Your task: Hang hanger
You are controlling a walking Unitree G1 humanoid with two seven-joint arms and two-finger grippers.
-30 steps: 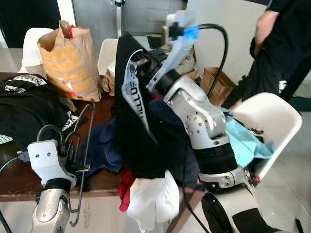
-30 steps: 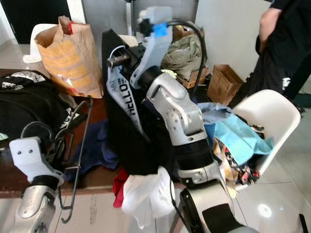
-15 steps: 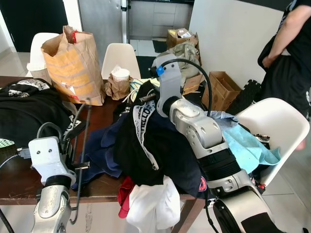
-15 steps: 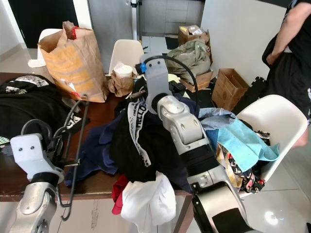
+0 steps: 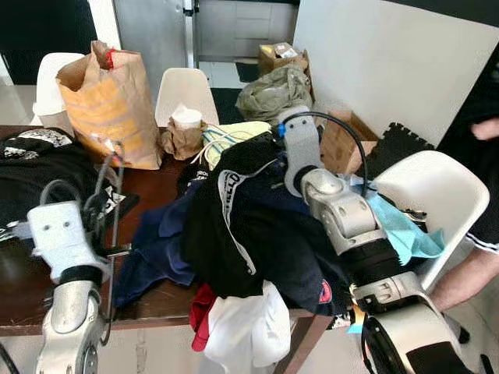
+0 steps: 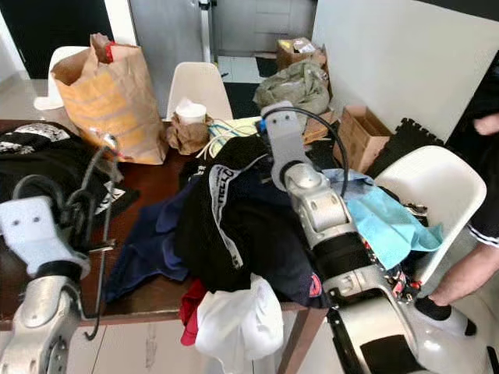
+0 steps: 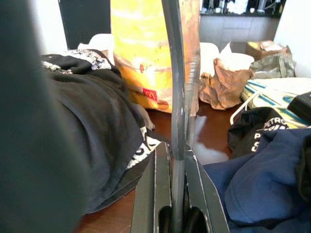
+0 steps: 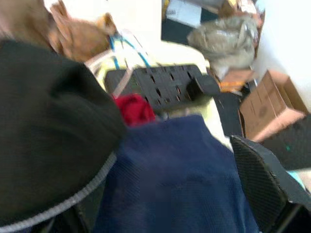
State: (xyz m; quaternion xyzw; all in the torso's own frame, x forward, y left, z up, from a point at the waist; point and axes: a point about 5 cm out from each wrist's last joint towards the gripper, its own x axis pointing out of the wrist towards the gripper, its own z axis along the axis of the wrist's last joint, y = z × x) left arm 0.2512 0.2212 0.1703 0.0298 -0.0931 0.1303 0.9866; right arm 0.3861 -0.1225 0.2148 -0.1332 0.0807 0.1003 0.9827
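Where the dark wooden counter meets its near edge at far left, left tool pinching a thin dark wire hanger, fingers pressed against the rod as seen in the left wrist view. Hanger upright, top near the brown paper bag, a rounded corner hanging below the counter edge. Behind the left arm, black printed clothing, cut off at the frame edge. Beside the paper bag, a crumpled small bag with a white cup. At centre, a heap of clothes: navy cloth, a black garment with a white-lettered strip, red and white pieces spilling over the counter edge. Right arm reaching into the heap, right tool against black cloth; cannot tell how its fingers stand. Right wrist view blurred: black and navy fabric, a dark power strip beyond. Further right, a white chair with turquoise cloth, and a person's leg, mostly cut off.
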